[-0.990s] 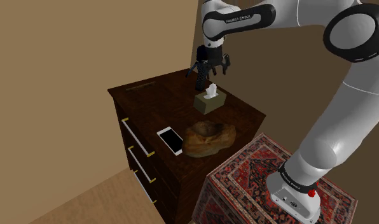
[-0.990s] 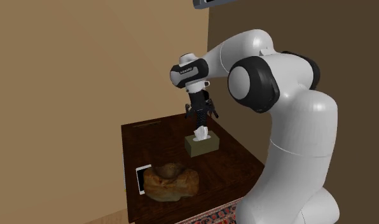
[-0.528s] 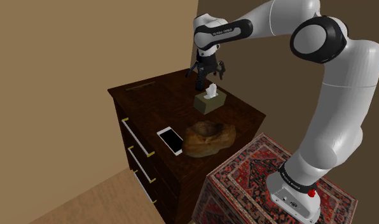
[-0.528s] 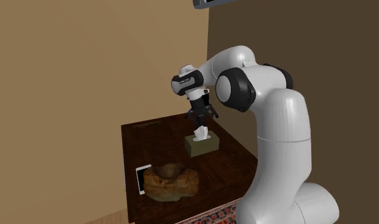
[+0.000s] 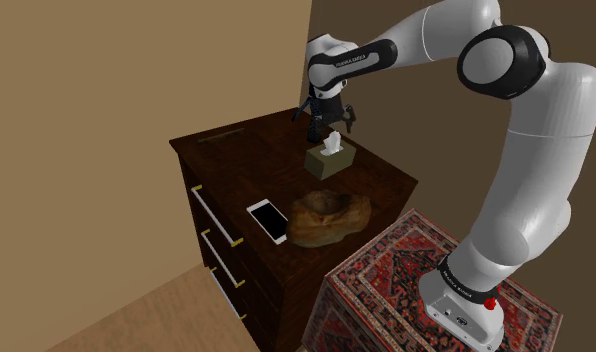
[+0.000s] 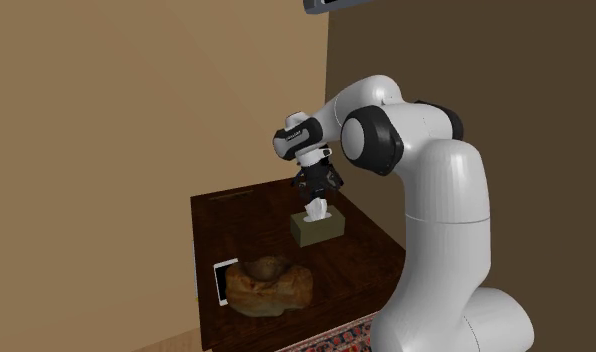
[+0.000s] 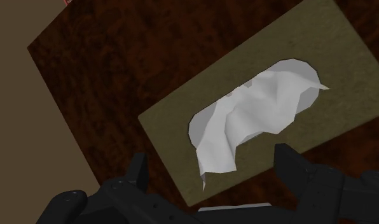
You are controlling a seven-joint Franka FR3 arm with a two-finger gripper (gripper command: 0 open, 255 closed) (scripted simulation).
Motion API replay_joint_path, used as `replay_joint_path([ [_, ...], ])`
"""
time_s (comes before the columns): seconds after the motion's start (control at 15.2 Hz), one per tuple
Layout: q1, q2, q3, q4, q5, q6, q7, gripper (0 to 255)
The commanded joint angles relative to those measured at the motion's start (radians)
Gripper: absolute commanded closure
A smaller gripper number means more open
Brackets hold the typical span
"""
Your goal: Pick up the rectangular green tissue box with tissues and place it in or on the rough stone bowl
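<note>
An olive-green tissue box (image 5: 331, 161) (image 6: 319, 229) with a white tissue (image 7: 252, 118) sticking out stands on the dark wooden dresser (image 5: 248, 158) near its back. My gripper (image 5: 324, 126) (image 6: 314, 197) hangs just above the box, pointing down at it. In the wrist view the gripper (image 7: 213, 173) is open. Its two black fingers (image 7: 289, 167) stand apart on either side of the tissue's lower tip and touch nothing. The rough brown stone bowl (image 5: 329, 217) (image 6: 269, 284) sits at the dresser's front edge, nearer the stand than the box.
A white phone (image 5: 269, 220) (image 6: 224, 281) lies flat beside the bowl. The dresser backs into a corner of tan and brown walls. Drawers with gold handles (image 5: 215, 240) face the shoulder view's lower left. The stand (image 5: 386, 290) wears a red patterned rug.
The arm's elbow swung down and back over the second. The hand stayed above the tissue box, turning a little at the wrist. The box, bowl and phone have not moved.
</note>
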Motion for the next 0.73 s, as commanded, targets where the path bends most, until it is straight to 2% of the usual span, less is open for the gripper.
replay_joint_path([
  [0.0, 0.0, 0.0, 0.0, -0.003, 0.0, 0.003, 0.0, 0],
  [0.26, 0.0, 0.0, 0.0, -0.002, 0.0, 0.003, 0.0, 0],
  [0.33, 0.0, 0.0, 0.0, -0.002, 0.0, 0.003, 0.0, 255],
  [0.66, 0.0, -0.002, 0.0, -0.003, 0.0, 0.001, 0.0, 255],
])
